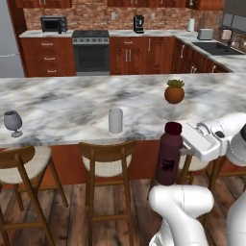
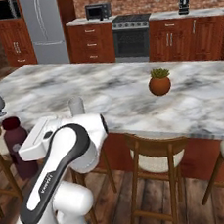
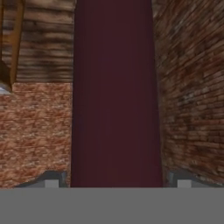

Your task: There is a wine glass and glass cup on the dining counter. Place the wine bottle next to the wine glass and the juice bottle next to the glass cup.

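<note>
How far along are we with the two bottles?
Nothing looks placed yet. The gripper holds the juice bottle in the air, below the dining counter edge. It must still go beside the glass cup. No bottle stands by the wine glass.

The dining counter [image 1: 72, 108] is polished white-and-grey veined marble on a red-brown wood base. The juice bottle [image 1: 169, 156] looks smooth, matt maroon. The wine glass [image 1: 13, 122] is smoky translucent glass; the glass cup [image 1: 115, 120] pale, frosted.
</note>
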### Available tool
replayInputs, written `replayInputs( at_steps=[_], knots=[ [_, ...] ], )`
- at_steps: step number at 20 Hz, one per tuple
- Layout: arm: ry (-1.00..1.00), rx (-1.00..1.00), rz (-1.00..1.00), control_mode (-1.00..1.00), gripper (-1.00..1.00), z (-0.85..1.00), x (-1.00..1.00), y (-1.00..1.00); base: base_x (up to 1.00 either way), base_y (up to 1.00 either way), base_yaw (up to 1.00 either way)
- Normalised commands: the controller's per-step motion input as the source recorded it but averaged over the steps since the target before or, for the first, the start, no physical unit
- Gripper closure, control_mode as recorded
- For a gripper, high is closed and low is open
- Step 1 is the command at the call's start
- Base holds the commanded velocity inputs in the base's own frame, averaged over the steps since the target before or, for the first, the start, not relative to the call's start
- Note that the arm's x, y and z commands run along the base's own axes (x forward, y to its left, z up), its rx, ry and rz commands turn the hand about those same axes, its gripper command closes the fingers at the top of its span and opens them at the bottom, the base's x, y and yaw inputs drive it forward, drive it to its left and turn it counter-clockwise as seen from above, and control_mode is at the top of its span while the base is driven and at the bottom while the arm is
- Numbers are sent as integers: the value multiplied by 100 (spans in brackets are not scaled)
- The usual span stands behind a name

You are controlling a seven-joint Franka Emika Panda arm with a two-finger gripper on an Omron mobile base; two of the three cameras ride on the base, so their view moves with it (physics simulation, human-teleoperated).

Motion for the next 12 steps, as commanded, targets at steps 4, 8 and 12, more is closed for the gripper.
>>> replayInputs(
  at_steps=[4,8,12],
  knots=[
    [0,0,-3,-100,100,68,25,-40,0,0,0],
    [-2,0,-1,-100,100,60,80,-58,0,0,0],
    [0,0,0,-100,100,32,100,-71,0,0,0]
  ],
)
